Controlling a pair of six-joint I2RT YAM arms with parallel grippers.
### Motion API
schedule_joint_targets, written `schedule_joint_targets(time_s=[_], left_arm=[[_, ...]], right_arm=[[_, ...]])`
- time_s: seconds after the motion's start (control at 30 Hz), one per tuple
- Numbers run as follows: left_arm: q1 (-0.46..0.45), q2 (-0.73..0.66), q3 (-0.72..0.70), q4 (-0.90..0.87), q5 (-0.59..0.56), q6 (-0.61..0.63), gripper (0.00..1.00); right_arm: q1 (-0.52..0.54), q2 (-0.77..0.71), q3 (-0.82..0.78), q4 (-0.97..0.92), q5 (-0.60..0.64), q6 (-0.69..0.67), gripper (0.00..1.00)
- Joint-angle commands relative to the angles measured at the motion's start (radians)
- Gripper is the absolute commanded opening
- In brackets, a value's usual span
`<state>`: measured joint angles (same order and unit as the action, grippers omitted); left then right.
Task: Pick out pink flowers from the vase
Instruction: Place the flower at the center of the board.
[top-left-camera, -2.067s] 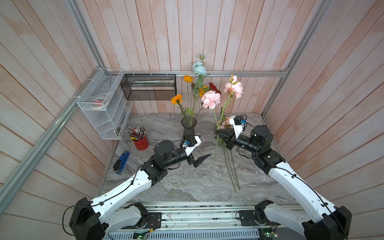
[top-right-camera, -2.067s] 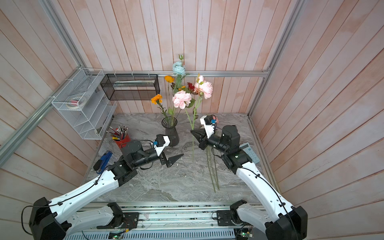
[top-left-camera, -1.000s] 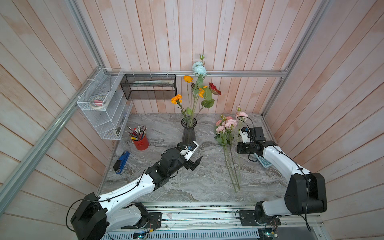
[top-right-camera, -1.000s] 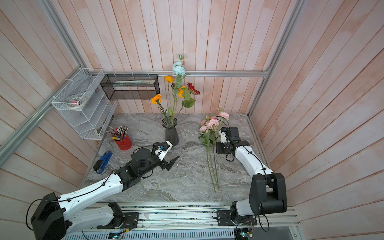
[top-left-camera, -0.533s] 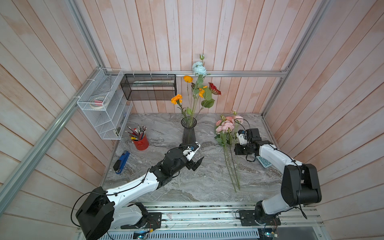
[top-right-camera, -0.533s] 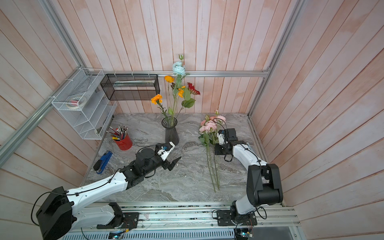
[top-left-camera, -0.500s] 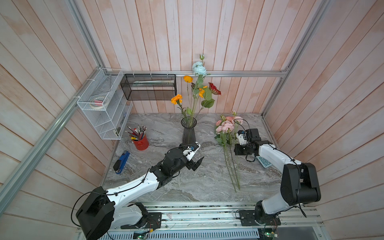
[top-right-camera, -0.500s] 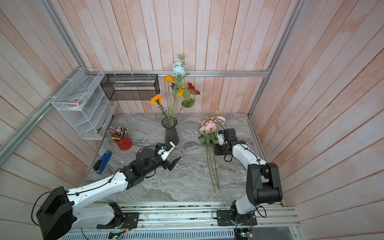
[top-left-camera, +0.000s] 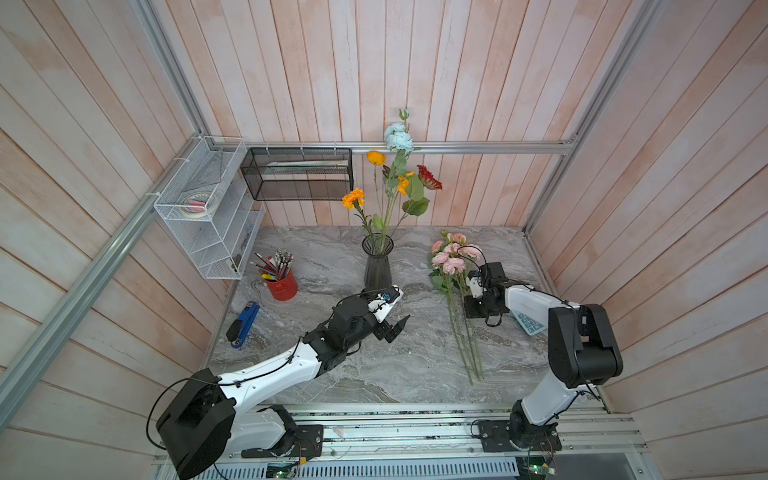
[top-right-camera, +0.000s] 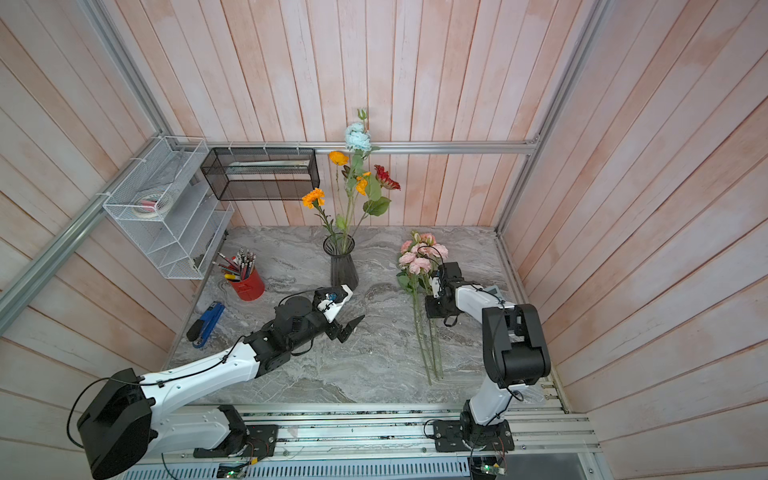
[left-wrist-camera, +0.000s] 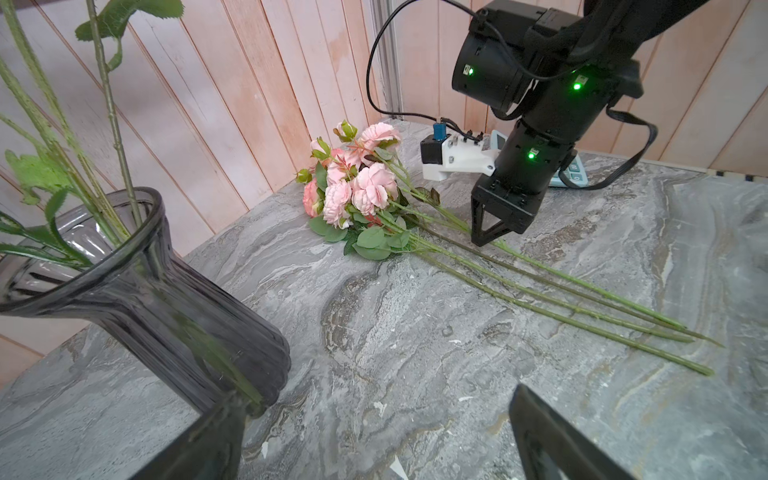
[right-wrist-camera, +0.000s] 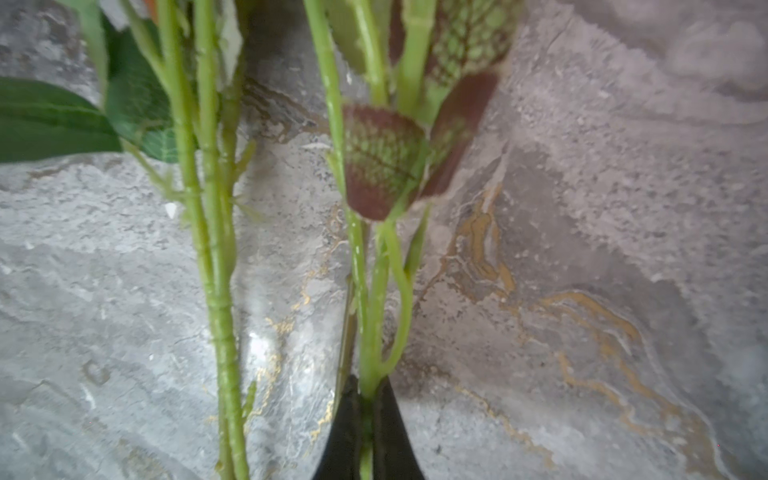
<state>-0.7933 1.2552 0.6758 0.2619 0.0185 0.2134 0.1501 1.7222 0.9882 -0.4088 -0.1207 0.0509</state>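
Observation:
The dark ribbed glass vase stands mid-table with orange, red and pale blue flowers in it. Several pink flowers lie flat on the marble to its right, with their long stems pointing toward the front edge. My right gripper is down at the tabletop, shut on one green pink-flower stem. My left gripper hovers open and empty just in front of the vase's base.
A red pencil cup and a blue stapler sit at the left. A white wire shelf and a black mesh basket hang on the walls. A calculator lies under the right arm.
The right arm has brought the pink flowers down from upright and laid them on the table beside the other stems. The left gripper has drawn back a little from the vase.

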Motion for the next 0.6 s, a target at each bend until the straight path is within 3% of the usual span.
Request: schedule_joint_targets(time_s=[0.0, 0.23, 0.57], left_arm=[[-0.004, -0.003, -0.019, 0.007, 0.011, -0.003, 1.0], [-0.005, -0.006, -0.016, 0.0, 0.014, -0.007, 1.0], [-0.006, -0.036, -0.015, -0.01, 0.02, -0.019, 1.0]], right_arm=[[0.009, 0.034, 0.023, -0.006, 0.057, -0.004, 0.01], [0.022, 0.015, 0.012, 0.004, 0.075, 0.0, 0.05], [0.032, -0.055, 0.01, -0.008, 0.098, 0.007, 0.2]])
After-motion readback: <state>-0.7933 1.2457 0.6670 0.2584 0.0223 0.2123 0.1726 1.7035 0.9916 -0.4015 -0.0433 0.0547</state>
